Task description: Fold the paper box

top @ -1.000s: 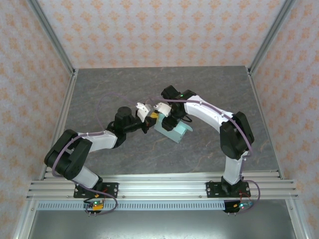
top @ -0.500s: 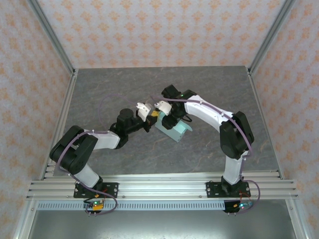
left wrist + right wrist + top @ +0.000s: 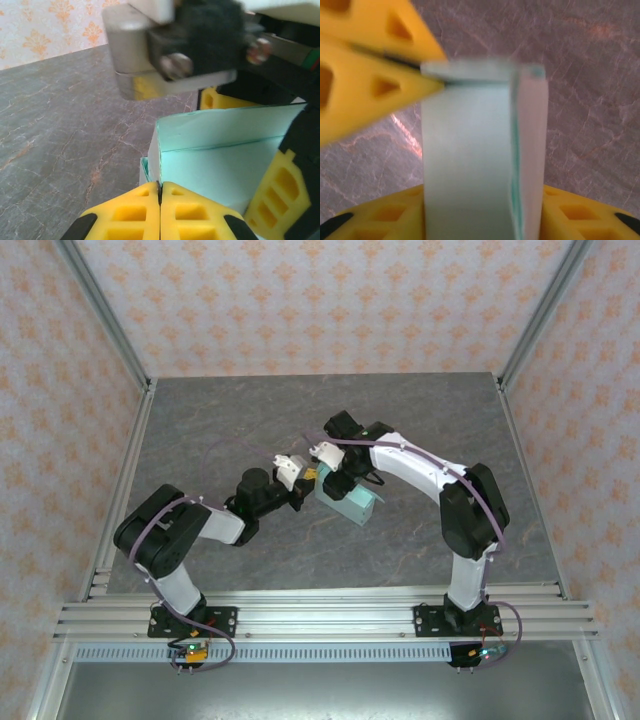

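Two robot arms are meeting over the middle of a grey marbled table [image 3: 200,430], seen from above.

On the left, the left arm is stretching low across the tabletop toward the centre. The left gripper [image 3: 160,197] is clenched. In its wrist view, its two yellow fingers [image 3: 125,215] are pressing flat together, pinching a thin edge of the paper box [image 3: 220,150] at their tips. The pale mint box is rising just beyond those tips, showing one upright wall and a folded corner.

In the centre of the top view, the box is sitting on the table just right of the left gripper, directly beneath the right arm's wrist.

On the right, the right arm is arching up and over from its base and pointing down at the box. The right gripper [image 3: 480,220] is straddling the box, with one yellow finger [image 3: 375,220] sitting just beside each side wall. From these views, I cannot tell whether those fingers are squeezing the card or only standing alongside it.
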